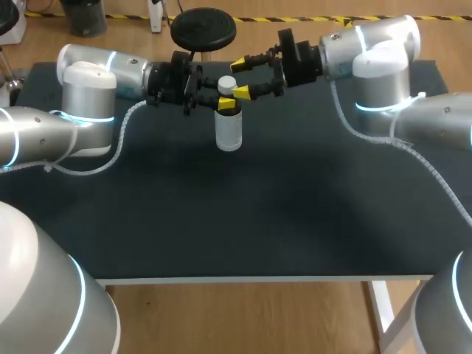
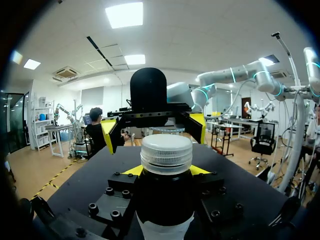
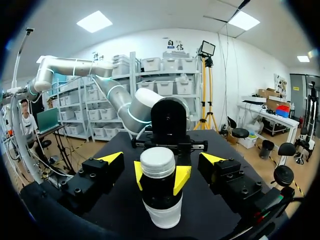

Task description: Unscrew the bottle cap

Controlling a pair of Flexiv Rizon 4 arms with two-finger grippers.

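Dark desk (image 1: 243, 221): bottle (image 1: 228, 133) upright at far middle, L tool (image 1: 226, 104) clamped on it just below cap (image 1: 227, 85). R tool (image 1: 240, 78) spread wide by cap, not touching. Risk: R grips off-centre or L slips, so bottle spins w/ cap or tips.

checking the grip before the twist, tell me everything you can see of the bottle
The bottle is small, with a pale, translucent, plastic-looking body, a dark upper part and a white ribbed cap, which is on. It stands upright on the black table, toward the far side. The left gripper is shut on the dark part just under the cap. The right gripper is open, with a finger on either side of the cap, neither touching it.
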